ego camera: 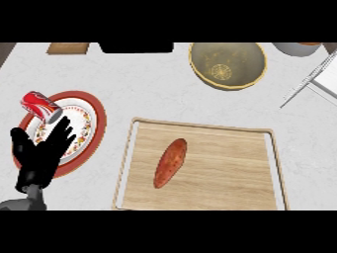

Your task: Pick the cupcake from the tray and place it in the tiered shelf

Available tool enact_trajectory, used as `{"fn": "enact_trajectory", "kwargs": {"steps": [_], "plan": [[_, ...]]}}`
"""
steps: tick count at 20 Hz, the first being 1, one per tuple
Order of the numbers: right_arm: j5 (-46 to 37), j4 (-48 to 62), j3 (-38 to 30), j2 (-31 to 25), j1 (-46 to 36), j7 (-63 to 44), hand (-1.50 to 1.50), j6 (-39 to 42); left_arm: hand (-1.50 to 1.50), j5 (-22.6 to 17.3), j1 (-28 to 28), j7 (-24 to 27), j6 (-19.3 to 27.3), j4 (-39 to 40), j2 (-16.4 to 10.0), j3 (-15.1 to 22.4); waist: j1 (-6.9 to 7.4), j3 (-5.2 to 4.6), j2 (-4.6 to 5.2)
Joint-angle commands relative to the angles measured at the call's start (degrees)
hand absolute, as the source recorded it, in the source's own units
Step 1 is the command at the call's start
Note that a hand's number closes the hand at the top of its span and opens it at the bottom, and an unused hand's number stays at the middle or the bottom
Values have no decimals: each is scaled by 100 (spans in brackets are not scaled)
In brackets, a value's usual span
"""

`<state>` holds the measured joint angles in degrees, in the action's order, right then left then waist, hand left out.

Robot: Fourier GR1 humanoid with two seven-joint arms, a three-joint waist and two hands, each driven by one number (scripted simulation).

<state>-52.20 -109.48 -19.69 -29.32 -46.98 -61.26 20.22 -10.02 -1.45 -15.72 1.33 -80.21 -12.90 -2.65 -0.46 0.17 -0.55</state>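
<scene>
No cupcake is seen: only a long reddish-brown item (171, 162) is laid flat in the middle of the tray (233, 173) on the tabletop (149, 94), probably so that it can be reached from above, while the shelf (333, 74) is placed well apart at the far right. The left robot hand (41, 154) is held open over the plate (91, 118), fingers spread, with nothing gripped; its fingertips are just beside the can (41, 105), but contact cannot be told.
</scene>
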Motion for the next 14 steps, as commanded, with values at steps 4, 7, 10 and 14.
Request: {"fn": "enact_trajectory", "kwargs": {"steps": [4, 7, 10, 14], "plan": [[255, 982, -710, -849, -443, -132, 150, 765, 0, 344, 349, 53, 264, -105, 409, 401, 46, -20, 38], [496, 1607, -912, -1127, -695, 236, 150, 864, 0, 110, -205, 243, -45, 705, 120, -41, 12, -27, 65], [681, 1855, -1013, -1340, -668, 401, 150, 1129, 0, 173, -28, -175, 158, 176, 177, 59, 40, -21, 44], [671, 2490, -1123, -1508, -247, 1182, 150, 666, 0, 172, -86, -88, 81, 241, 187, 21, 61, -18, 62]]}}
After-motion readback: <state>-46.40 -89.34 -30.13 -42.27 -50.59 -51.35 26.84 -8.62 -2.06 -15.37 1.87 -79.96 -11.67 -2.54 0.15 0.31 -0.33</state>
